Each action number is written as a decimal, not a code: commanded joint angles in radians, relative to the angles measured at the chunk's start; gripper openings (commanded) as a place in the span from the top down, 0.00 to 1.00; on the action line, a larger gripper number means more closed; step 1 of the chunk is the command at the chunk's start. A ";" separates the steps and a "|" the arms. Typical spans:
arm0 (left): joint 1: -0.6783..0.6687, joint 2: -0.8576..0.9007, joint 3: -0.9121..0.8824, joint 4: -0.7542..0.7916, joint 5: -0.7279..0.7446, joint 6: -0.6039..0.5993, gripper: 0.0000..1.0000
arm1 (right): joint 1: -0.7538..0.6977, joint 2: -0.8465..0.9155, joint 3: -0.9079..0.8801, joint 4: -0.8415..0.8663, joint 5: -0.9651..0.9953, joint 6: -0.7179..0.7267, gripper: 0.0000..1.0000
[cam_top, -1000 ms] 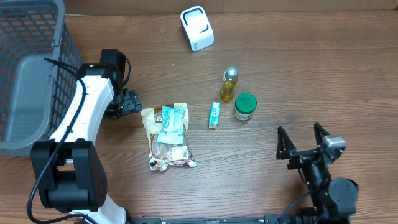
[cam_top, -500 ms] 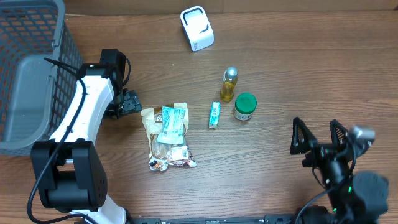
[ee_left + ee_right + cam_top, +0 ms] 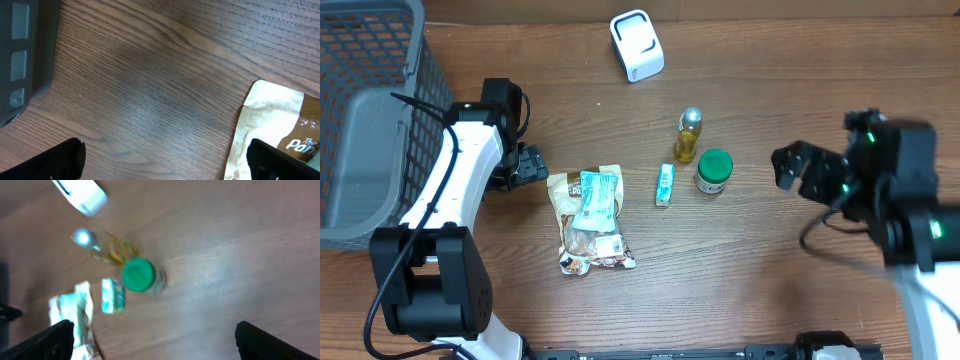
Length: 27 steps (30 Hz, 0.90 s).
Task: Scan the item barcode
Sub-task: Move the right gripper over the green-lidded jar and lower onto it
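The white barcode scanner [image 3: 637, 45] stands at the far middle of the table, and shows blurred in the right wrist view [image 3: 82, 195]. Several items lie mid-table: a snack bag [image 3: 590, 218] [image 3: 272, 120], a small teal packet [image 3: 664, 185] [image 3: 112, 296], a yellow bottle [image 3: 688, 136] [image 3: 102, 247] and a green-lidded jar [image 3: 713, 171] [image 3: 138, 275]. My left gripper [image 3: 525, 165] [image 3: 165, 162] is open just left of the bag, low over bare wood. Right of the jar, my right gripper [image 3: 798, 168] [image 3: 157, 340] hangs open and holds nothing.
A grey mesh basket [image 3: 360, 120] fills the far left, its dark wall [image 3: 25, 45] close to my left gripper. Bare wood lies along the front and on the right side of the table.
My right arm has swung up from the front right edge to a spot right of the jar. The left arm and all items have stayed put.
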 commanded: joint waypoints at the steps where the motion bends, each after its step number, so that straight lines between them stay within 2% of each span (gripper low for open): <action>1: 0.007 0.011 -0.006 0.000 -0.020 -0.007 0.01 | 0.004 0.115 0.045 -0.021 -0.013 0.014 0.00; 7: 0.007 0.011 -0.006 0.000 -0.020 -0.007 0.00 | 0.004 0.268 0.045 0.004 -0.053 0.078 0.00; 10: 0.007 0.011 -0.006 0.000 -0.020 -0.007 0.00 | 0.017 0.327 0.044 0.000 -0.055 0.147 0.15; 12: 0.007 0.011 -0.006 0.000 -0.021 -0.007 0.01 | 0.045 0.363 0.044 0.008 -0.028 0.150 0.17; 27: 0.007 0.011 -0.006 0.000 -0.020 -0.007 0.01 | 0.293 0.569 0.044 0.145 0.189 0.209 0.00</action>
